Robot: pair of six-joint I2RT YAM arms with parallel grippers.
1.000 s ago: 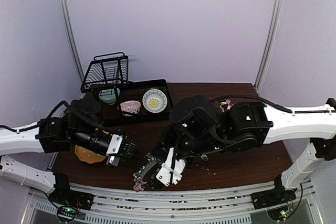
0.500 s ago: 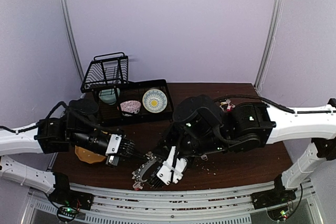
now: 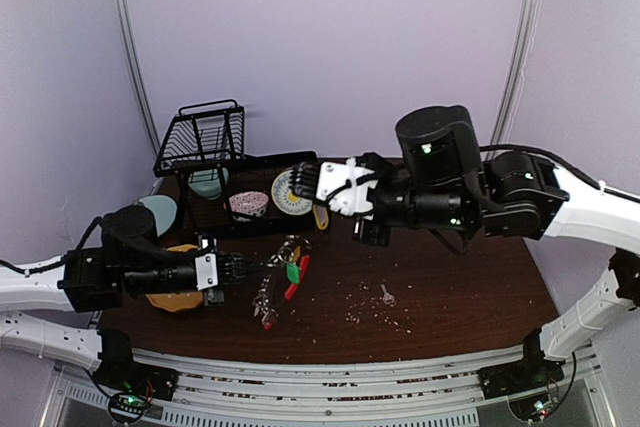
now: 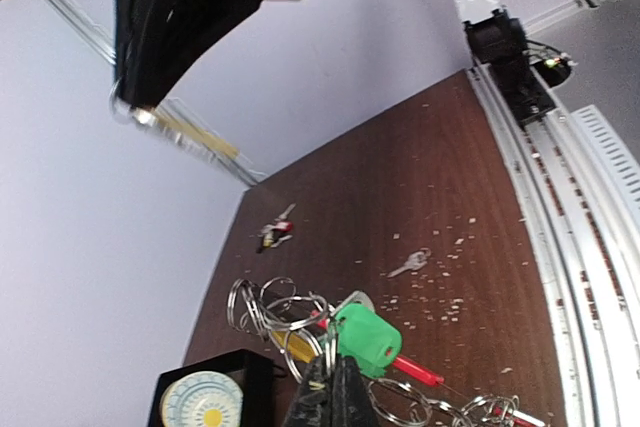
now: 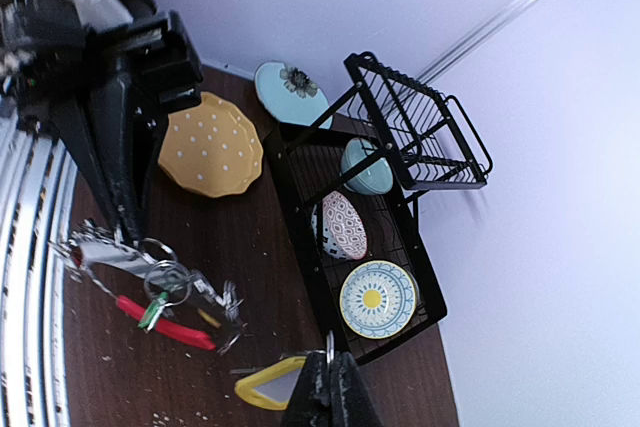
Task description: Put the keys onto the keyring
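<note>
The keyring [image 3: 287, 273] hangs above the front middle of the table, a bunch of silver rings with a green tag [image 4: 368, 335], a red clip [image 5: 165, 323] and a chain. My left gripper [image 3: 262, 267] is low at its left side, shut on one of its rings [image 4: 335, 387]. My right gripper [image 3: 303, 183] hangs above the tray's near corner, shut on the small ring of a yellow-tagged key [image 5: 268, 385] that dangles below it [image 3: 320, 215]. A loose silver key [image 3: 386, 295] lies right of the keyring [image 4: 410, 263]. A small red-and-yellow bunch of keys [image 4: 275, 232] lies further back.
A black tray [image 3: 215, 230] at the back left holds a patterned plate [image 3: 295, 192] and bowls, with a wire rack [image 3: 200, 137] behind. A yellow dotted plate [image 3: 170, 297] and a pale blue plate [image 3: 158, 212] lie by my left arm. Crumbs are scattered round the loose key.
My right arm has risen from the front of the table and swung back over the tray with the yellow-tagged key. My left gripper has stayed about where it was, and the keyring is now uncovered.
</note>
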